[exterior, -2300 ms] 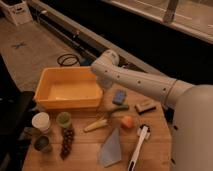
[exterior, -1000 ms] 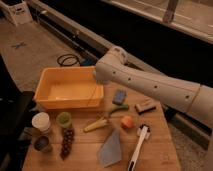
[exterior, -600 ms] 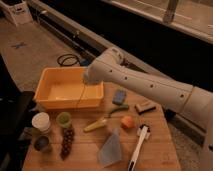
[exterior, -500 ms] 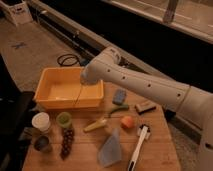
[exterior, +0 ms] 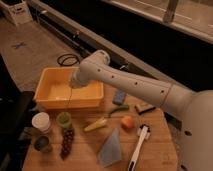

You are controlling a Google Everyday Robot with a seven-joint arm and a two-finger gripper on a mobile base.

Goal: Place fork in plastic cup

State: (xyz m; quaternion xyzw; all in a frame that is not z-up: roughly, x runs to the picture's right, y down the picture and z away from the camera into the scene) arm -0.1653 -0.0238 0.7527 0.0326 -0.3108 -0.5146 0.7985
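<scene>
Over the yellow bin (exterior: 50, 102), at the left end of the white arm (exterior: 130, 85), sits the gripper (exterior: 73, 85). It is mostly hidden behind the wrist housing.

Claw state: clenched on the fork (exterior: 69, 99). The jaw gap itself is not visible. The fork shows as one thin line hanging straight down from the claw, lower end over the bin's near wall. Which end is up cannot be made out.

Count, working outward from the claw:
- Bins: 1, yellow, directly beneath the claw.
- Cups: 3, all below and left of the claw, in front of the bin. The plastic cup (exterior: 63, 119), light green, is nearest, almost straight below the hanging fork and just past the bin's near wall. The white cup (exterior: 41, 121) is just left of it. The dark grey cup (exterior: 41, 143) is furthest, nearer the camera.
- Grape bunches: 1 (exterior: 66, 142), below the plastic cup, touching or nearly touching it.
- Yellow elongated item: 1 (exterior: 96, 125), below and right of the claw.
- Blue sponge: 1 (exterior: 119, 96), right of the claw, beside the bin.
- Orange round fruit: 1 (exterior: 128, 122), further right and lower.
- Brown block: 1 (exterior: 144, 107), right, under the arm.
- Blue-grey cloth: 1 (exterior: 111, 147), well below.
- White-handled brush: 1 (exterior: 137, 150), furthest to the lower right.

All rest on the one wooden table (exterior: 85, 160).
</scene>
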